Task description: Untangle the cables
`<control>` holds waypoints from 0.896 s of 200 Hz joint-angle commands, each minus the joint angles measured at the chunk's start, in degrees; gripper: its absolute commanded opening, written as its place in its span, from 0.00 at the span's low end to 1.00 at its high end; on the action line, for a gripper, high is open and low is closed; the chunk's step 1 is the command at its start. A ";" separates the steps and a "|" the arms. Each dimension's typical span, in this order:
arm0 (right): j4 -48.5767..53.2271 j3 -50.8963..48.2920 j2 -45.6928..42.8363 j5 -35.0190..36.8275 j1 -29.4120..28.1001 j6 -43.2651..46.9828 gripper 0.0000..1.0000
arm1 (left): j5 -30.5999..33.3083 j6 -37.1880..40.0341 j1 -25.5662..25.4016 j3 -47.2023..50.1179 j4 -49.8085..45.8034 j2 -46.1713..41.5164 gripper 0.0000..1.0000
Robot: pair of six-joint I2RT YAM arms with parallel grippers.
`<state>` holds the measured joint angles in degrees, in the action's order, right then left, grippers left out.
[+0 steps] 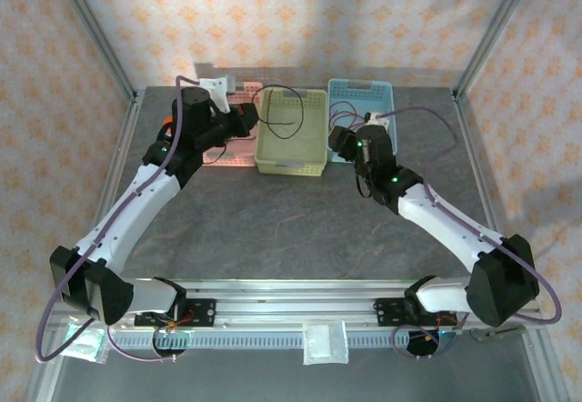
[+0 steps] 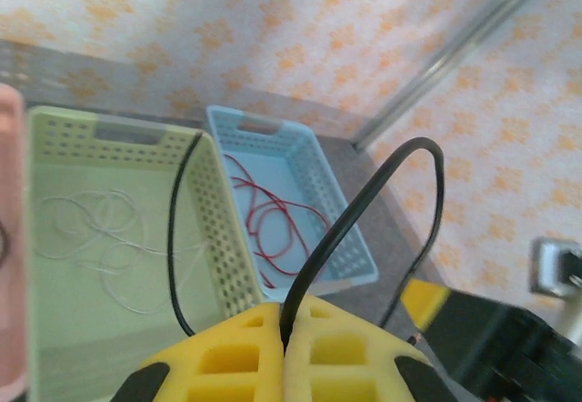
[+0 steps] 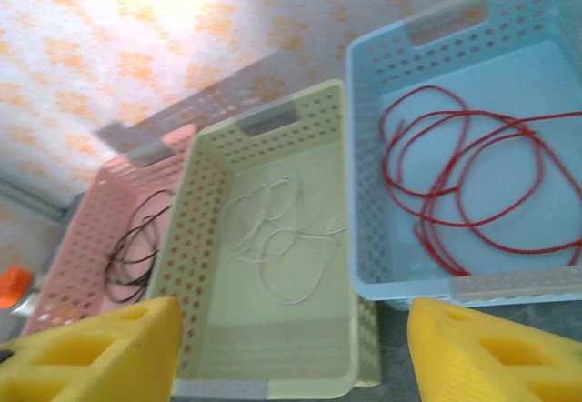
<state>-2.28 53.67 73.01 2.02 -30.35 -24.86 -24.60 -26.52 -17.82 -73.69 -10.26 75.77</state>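
**Cable condition**

- Black cable (image 2: 400, 161): the thickest of the set, smooth and glossy. It rises from the left gripper (image 2: 286, 318) in a tall arch. The yellow foam fingers (image 2: 227, 358) are pressed together on it. From above, the black cable (image 1: 303, 111) forms an open loop in the air over the green basket (image 1: 291, 152), just beside the left gripper (image 1: 245, 120).
- White cable (image 3: 273, 238): very thin. It lies in loose overlapping loops on the floor of the green basket (image 3: 209, 266).
- Red cable (image 3: 455, 193): thin. It lies in several wide crossing loops on the floor of the blue basket (image 3: 382, 147).
- Black strand (image 3: 136, 238): thin. It is coiled in the pink basket (image 3: 82, 238). Whether it belongs to the held cable cannot be determined.

**Right gripper**

The right gripper (image 3: 291, 338) is spread wide. Its fingers (image 3: 91, 352) are well apart, with nothing between them. From above, the right gripper (image 1: 338, 138) sits near the blue basket (image 1: 359, 88).
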 commanded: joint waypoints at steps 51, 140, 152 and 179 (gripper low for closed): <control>-5.19 -0.81 -6.98 -17.07 -5.54 7.35 1.00 | 8.75 1.80 7.50 -8.97 -2.15 6.70 0.00; -4.42 -2.35 -7.31 -14.71 -7.71 7.03 1.00 | 14.35 5.52 12.76 -22.67 -7.07 27.24 0.00; -3.65 -2.20 -6.47 -14.87 -7.71 7.02 1.00 | 14.29 5.81 12.80 -24.07 -7.15 29.92 0.00; -2.52 -1.91 -5.69 -15.49 -7.71 6.93 1.00 | 13.66 5.45 12.81 -27.12 -8.92 36.44 0.00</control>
<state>-5.41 51.86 66.92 -13.56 -37.93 -18.13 -11.70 -22.37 -5.15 -97.06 -15.77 108.07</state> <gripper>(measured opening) 0.999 0.049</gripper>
